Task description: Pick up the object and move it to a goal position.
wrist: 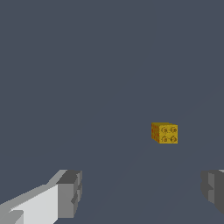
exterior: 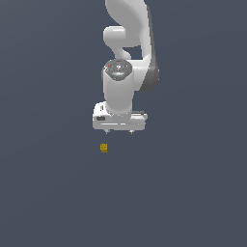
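The object (exterior: 104,147) is a tiny yellow-orange cube with faint darker marks, resting on the dark grey floor. My white gripper (exterior: 118,131) hangs above and behind it, a little toward the exterior view's right, not touching it. In the wrist view the cube (wrist: 164,133) lies ahead of the gripper (wrist: 142,194), apart from both grey fingertips (wrist: 70,194). The jaws stand wide open with nothing between them. Only the fingertips' ends show in the exterior view, under the hand.
The white arm (exterior: 128,43) rises behind the gripper at the top of the exterior view. A flat, uniform dark grey floor (exterior: 193,193) surrounds the cube on all sides.
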### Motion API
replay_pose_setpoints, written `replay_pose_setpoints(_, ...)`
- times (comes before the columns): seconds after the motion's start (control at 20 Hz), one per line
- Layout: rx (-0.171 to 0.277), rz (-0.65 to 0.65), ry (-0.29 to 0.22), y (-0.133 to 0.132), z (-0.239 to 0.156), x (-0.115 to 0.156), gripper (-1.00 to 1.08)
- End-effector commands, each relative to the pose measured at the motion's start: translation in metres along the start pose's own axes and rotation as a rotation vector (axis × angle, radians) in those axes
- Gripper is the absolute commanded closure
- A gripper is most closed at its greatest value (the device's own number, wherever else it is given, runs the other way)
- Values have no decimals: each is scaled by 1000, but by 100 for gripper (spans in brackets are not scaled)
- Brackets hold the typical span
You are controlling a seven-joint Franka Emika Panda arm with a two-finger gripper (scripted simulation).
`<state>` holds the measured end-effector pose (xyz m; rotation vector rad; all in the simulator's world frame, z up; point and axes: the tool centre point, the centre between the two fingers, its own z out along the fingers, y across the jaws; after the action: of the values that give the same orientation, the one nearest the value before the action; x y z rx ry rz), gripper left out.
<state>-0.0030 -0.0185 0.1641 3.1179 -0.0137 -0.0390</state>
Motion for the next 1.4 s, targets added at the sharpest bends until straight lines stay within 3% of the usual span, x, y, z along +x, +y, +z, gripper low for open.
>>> replay_pose_setpoints(0.0, 0, 0, 0, 0, 0, 0, -92)
replay_pose_setpoints(0.4, 10, 10, 41, 10, -24, 9, -92)
replay_pose_setpoints(0.7, 10, 9, 40, 12, -21, 10, -92)
replay_pose_setpoints(1.0, 13, -1, 37, 26, 4, 12, -92)
replay_pose_setpoints(1.35, 19, -20, 29, 58, 58, 11, -92)
